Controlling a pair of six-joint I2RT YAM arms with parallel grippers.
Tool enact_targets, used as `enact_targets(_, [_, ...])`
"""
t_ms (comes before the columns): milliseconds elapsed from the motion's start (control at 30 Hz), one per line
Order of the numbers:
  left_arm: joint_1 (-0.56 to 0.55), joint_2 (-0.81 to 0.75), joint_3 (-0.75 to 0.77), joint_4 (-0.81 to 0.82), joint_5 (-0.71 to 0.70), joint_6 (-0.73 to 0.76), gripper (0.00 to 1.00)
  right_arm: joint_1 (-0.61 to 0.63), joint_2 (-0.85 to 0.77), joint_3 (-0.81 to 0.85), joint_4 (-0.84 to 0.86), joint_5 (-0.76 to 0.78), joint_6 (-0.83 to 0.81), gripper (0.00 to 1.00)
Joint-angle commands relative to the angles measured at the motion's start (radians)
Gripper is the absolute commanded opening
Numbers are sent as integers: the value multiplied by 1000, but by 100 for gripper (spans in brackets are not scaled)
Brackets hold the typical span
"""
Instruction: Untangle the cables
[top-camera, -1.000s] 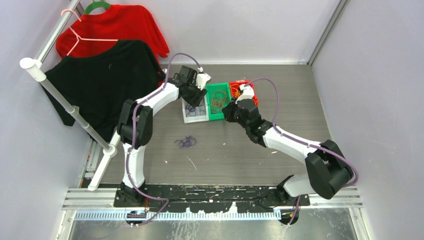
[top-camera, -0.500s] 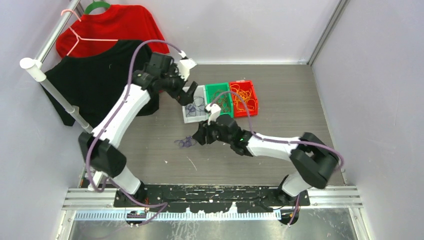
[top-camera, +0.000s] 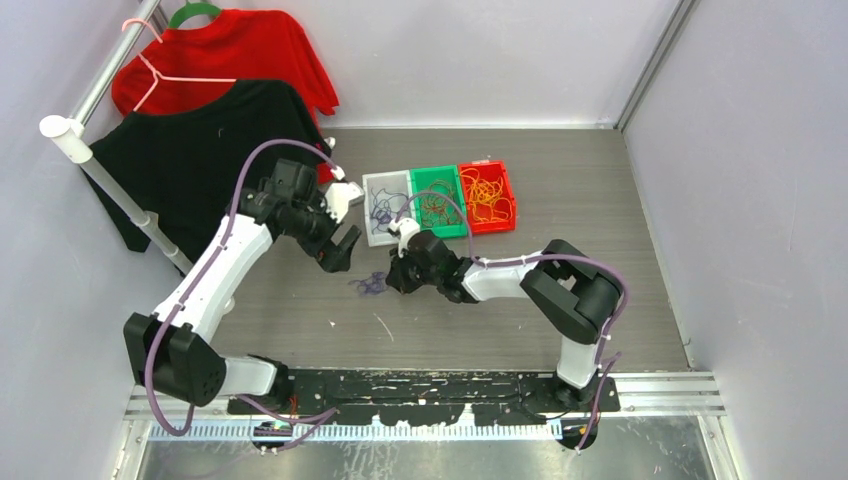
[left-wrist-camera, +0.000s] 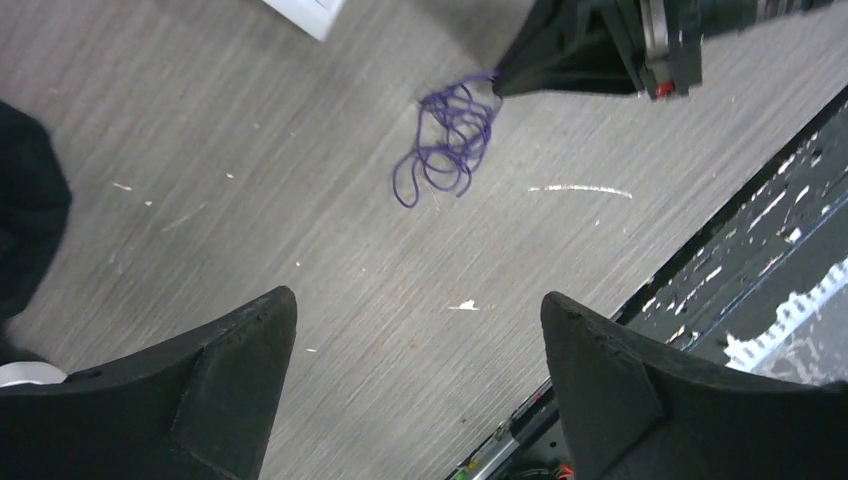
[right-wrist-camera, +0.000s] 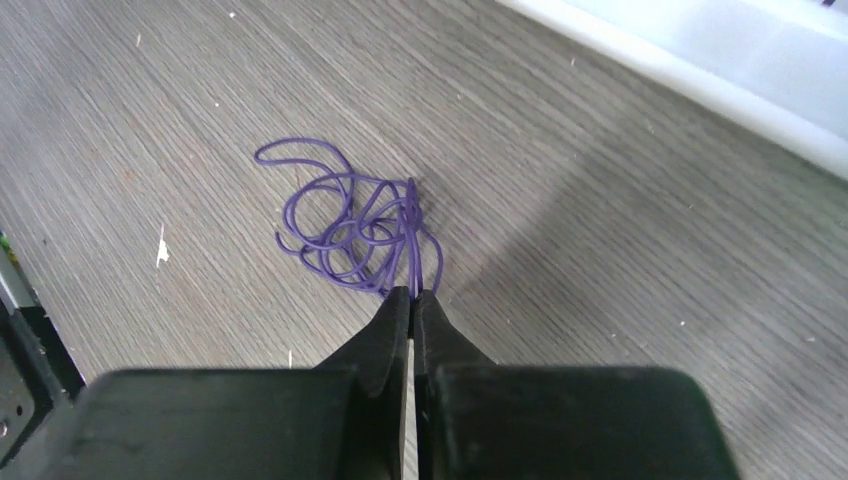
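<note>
A small tangle of thin purple cables lies on the grey table. My right gripper is shut on a few strands at the tangle's edge; its black fingers show at the top of the left wrist view. My left gripper hangs open above bare table, left of the tangle and apart from it. More purple cables lie in the white tray, red-brown cables in the green tray, and orange cables in the red tray.
White tray, green tray and red tray stand side by side at the back. A rack at the left holds a black shirt and a red shirt. The black base rail runs along the near edge.
My left arm swung back from the trays to the near left and its gripper opened. My right arm left the trays, came down to the purple tangle and shut on it.
</note>
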Motion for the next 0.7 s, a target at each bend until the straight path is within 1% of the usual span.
enact_targets(0, [2,-63,-77,13,51,67,88,5,-71,20,113,13,7,2])
enact_targets(100, [3,-63,-122,17,104,74,76,5,-153,-17,141,-17,15,1])
enact_targets(133, [2,-87,-126,10,132,79,73,5,-182,-28,148,-33,21,1])
enact_targets(200, [2,-103,-129,-12,180,93,67,2,-240,-49,167,-81,44,1])
enact_targets(333, [2,-136,-115,-46,250,123,63,-6,-322,-61,162,-197,137,1])
enact_targets(400, [2,-157,-126,-56,299,136,63,-6,-351,-77,197,-261,186,1])
enact_targets(533, [1,-212,-153,-44,356,125,61,-6,-385,-104,263,-323,282,1])
enact_targets(567, [0,-222,-156,-45,368,124,57,-6,-391,-107,275,-330,301,1])
enact_targets(600, [1,-230,-158,-47,374,120,50,-6,-399,-114,288,-334,317,1])
enact_targets(667, [0,-246,-158,-58,384,117,33,-6,-416,-124,296,-334,330,1])
